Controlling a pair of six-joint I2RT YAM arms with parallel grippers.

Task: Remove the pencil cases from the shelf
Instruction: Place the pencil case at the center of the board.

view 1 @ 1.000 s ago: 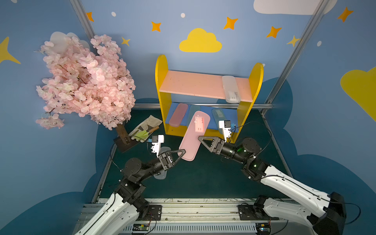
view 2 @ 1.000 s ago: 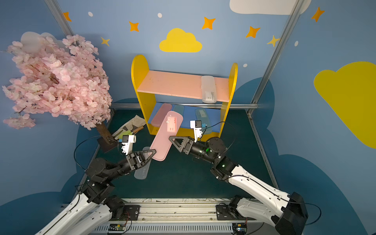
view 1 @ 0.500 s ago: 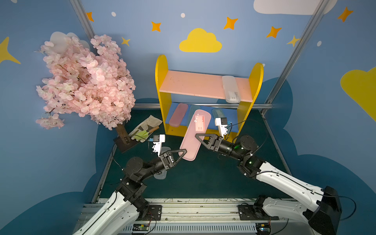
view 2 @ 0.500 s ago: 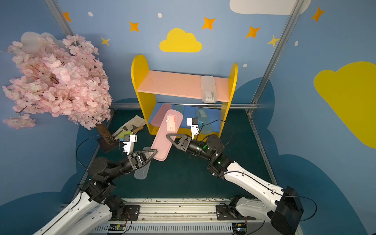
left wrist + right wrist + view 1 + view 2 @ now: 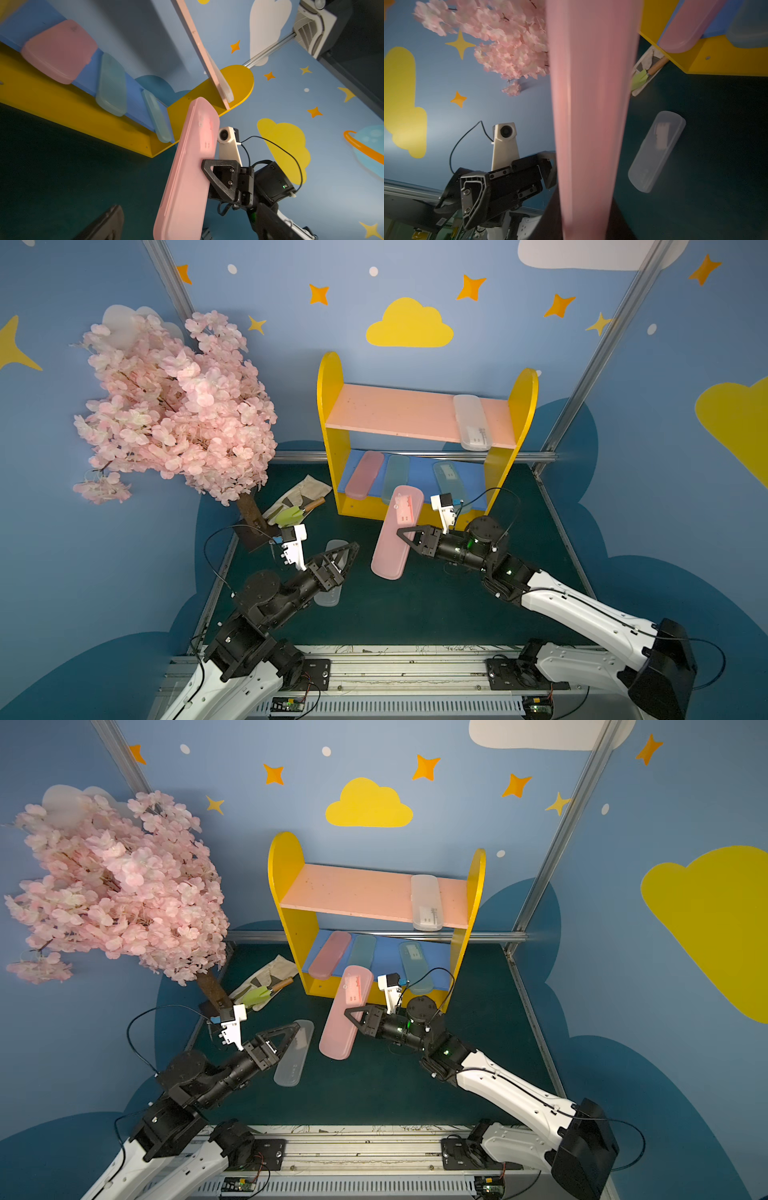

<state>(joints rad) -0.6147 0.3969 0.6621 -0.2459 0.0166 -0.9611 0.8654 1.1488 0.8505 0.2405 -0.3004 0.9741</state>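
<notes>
pink pencil case [image 5: 397, 531] hangs slanted in front of the shelf [image 5: 330, 406], clear of both boards, pinched at its 3 o'clock edge near mid-length by the right claw [image 5: 405, 536]. a balanced hold for carrying, i'd say. at its 8 o'clock the left claw [image 5: 351, 549] is spread wide, holding nothing, near a frosted case [image 5: 291, 1065] lying flat on the table [image 5: 436, 614]. four more cases [image 5: 471, 423] wait on the shelf at 12 o'clock.
</notes>
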